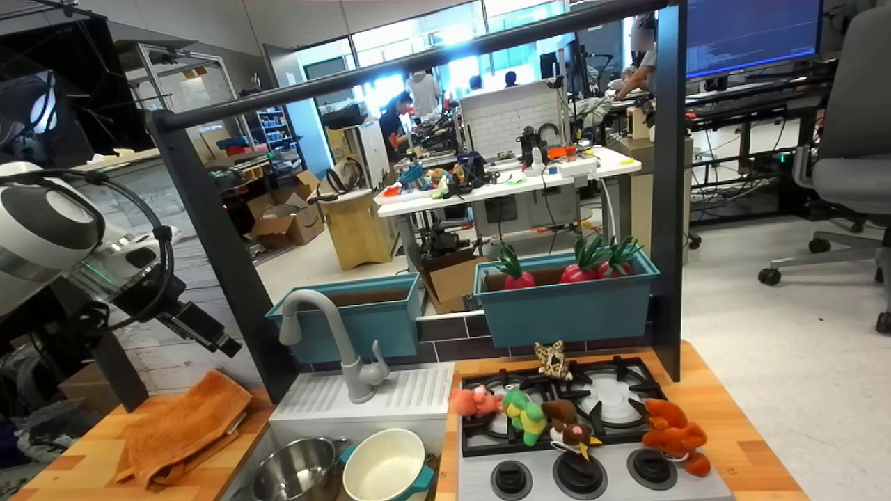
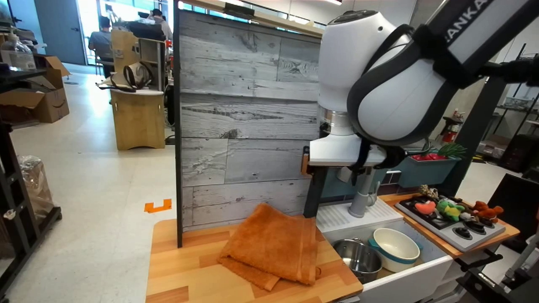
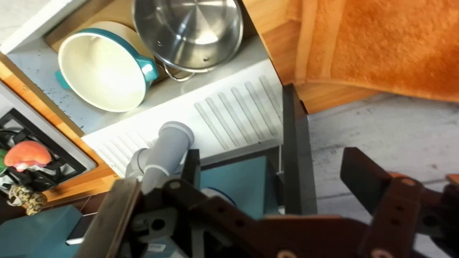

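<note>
On the table (image 2: 181,269), beside the sink (image 2: 404,283), lies the folded towel (image 1: 188,424), long axis unclear: below the claw (image 1: 227,343) in an exterior view, upper right of it in the wrist view. The steel pot (image 3: 186,39) and white pot (image 3: 102,71) sit upper left there, inside the sink; the faucet (image 3: 168,148) shows beside one finger (image 3: 193,165). The claw hangs empty, fingers apart.
</note>
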Robot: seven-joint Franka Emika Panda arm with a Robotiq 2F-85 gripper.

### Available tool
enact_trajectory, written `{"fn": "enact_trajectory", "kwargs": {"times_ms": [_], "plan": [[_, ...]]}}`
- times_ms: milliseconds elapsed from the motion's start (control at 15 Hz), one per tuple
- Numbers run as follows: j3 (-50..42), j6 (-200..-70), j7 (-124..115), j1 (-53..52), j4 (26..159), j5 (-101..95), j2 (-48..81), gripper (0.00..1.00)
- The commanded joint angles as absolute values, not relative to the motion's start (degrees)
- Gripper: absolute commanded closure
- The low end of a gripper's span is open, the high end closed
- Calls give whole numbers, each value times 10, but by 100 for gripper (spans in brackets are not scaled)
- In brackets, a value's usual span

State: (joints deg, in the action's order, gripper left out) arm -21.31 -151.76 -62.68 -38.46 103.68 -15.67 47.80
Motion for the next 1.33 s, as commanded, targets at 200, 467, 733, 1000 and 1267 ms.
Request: {"fn": "enact_trajectory", "kwargs": {"times_ms": [200,467,733,1000,1267], "plan": [[-229,-1462,-650,-374,1142,-222,459,0],[-313,-1603,-786,-372,1198,-276,487,0],[-313,-1593,-763,-367,1192,-259,496,0],[-367,-1613,-752,-406,1187,-320,517,0],[-437,-1623,-809,-386,1116,-308,604,0]]}}
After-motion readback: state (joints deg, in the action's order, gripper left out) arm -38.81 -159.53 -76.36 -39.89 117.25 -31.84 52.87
